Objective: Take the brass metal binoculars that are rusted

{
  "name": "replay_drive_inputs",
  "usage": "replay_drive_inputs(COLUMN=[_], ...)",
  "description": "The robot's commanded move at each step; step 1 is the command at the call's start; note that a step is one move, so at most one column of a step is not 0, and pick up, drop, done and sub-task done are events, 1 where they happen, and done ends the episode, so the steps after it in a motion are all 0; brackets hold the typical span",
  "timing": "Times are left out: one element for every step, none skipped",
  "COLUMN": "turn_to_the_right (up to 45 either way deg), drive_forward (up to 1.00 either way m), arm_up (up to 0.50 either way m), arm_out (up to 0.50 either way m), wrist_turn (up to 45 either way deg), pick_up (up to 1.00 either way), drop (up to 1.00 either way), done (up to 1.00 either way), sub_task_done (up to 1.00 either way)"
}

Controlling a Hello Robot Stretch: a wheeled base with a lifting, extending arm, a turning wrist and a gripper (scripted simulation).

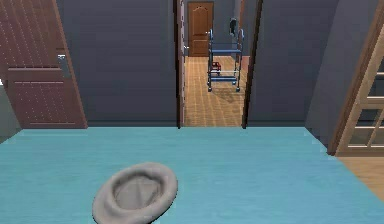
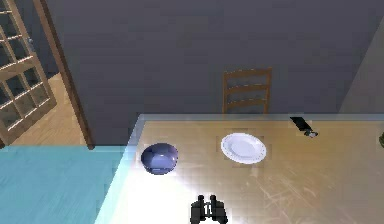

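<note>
Forward view first: teal rug (image 1: 220, 160) across the floor, grey round cushion (image 1: 135, 192) lying on it near the bottom edge. Beyond that, an open doorway (image 1: 212, 100) in the dark wall, and through it a blue rack (image 1: 225, 65) standing on wood floor (a brown door (image 1: 200, 25) farther back). At the left, a panelled door (image 1: 35, 65), closed; at the right edge, a glazed door (image 1: 365, 95).

Over to the arm side view: a table (image 2: 320, 180) with a scuffed golden top, and there, at its near edge, the binoculars (image 2: 209, 209). Dark, lying on the tabletop at the bottom of the picture, near the middle. Up and to their left, a blue bowl (image 2: 159, 157) close to the table's left edge; right of it, a white plate (image 2: 243, 148), apart from the bowl. Near the far edge, a small dark thing (image 2: 304, 126) (too small to name). Behind the table, a wooden chair (image 2: 247, 90) against the grey wall.

As for the gripper's fingers, apart or together: cannot tell.
</note>
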Motion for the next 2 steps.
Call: replay_drive_inputs(turn_to_the_right=[0.0, 0.0], drive_forward=[0.00, 0.00], arm_up=[0.50, 0.26], arm_out=[0.00, 0.00], wrist_turn=[0.0, 0.0], pick_up=[0.00, 0.00], drop=[0.00, 0.00], done=[0.00, 0.00], sub_task_done=[0.00, 0.00])
